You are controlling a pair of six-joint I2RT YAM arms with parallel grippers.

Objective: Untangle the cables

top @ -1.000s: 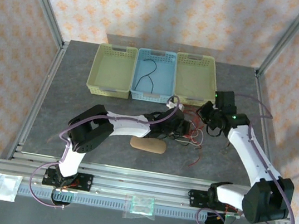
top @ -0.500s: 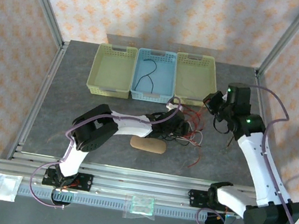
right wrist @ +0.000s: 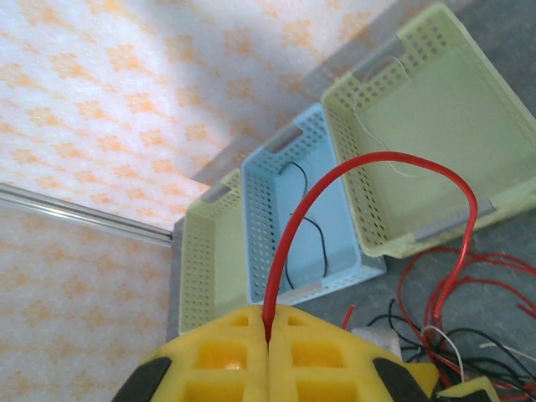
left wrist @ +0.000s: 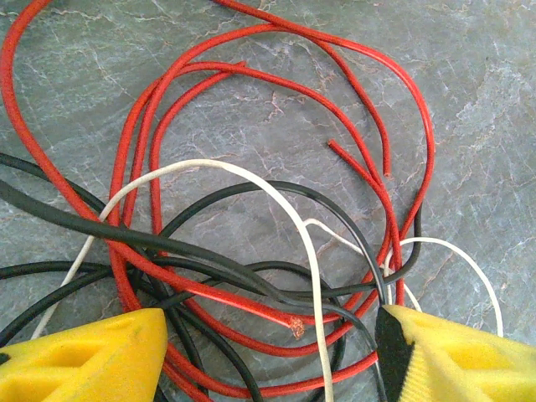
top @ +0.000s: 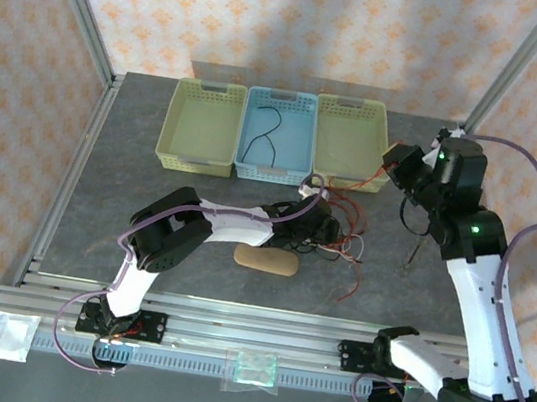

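Cables [top: 348, 241] lie in a red, black and white tangle on the table [top: 131, 170], just in front of the blue basket [top: 284, 96] and a little toward its right. Your left gripper [top: 325, 232] sits low over that tangle, on the near side of the blue basket. In the left wrist view its yellow fingers [left wrist: 84, 360] stand apart with the loops lying between and under them, and nothing is pinched. Your right gripper [top: 398, 164] is held up to the right of the blue basket. In the right wrist view its fingers [right wrist: 318, 352] are pressed together on one red cable [right wrist: 394, 159], which arches up from the pads and falls to the heap in front of the blue basket. One black cable [top: 263, 131] lies inside the blue basket. A tan pad [top: 267, 260] lies in front of the blue basket, nearer you than the tangle.
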